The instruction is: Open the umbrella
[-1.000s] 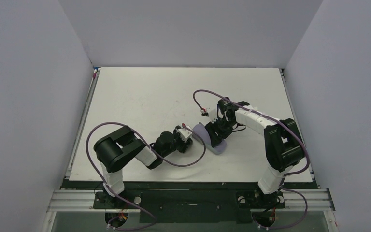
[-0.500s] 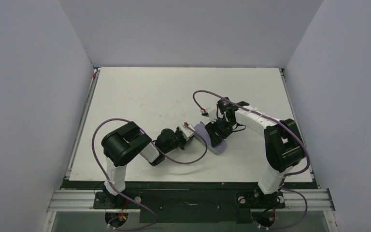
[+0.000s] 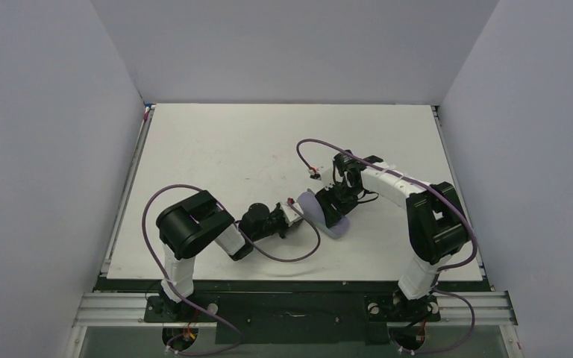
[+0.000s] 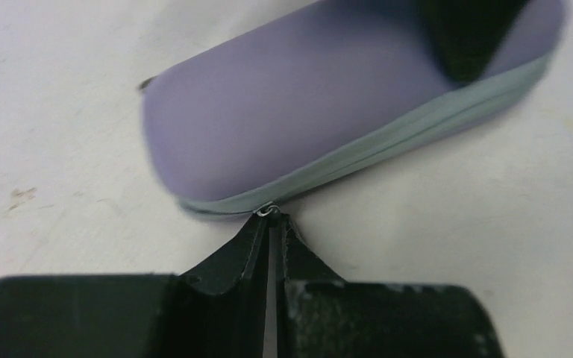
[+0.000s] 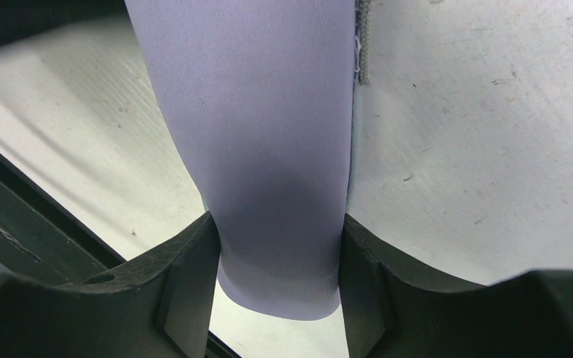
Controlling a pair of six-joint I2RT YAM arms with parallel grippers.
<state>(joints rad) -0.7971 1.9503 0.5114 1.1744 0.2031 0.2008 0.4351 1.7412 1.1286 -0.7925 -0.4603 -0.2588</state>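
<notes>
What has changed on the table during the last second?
The left arm's elbow swung right, and the left gripper slid a little toward the near edge beside the pouch; it is now shut on the zipper pull. The right gripper, shut on the pouch, and the pouch itself stayed put.

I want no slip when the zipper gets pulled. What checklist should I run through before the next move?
1. Grip of right hand across pouch: ok.
2. Tips of left hand closed at zipper pull: ok.
3. Firm hold on that pull: cannot tell.
4. Pouch lying on table: ok.
5. Visible zipper free of snags: ok.
</notes>
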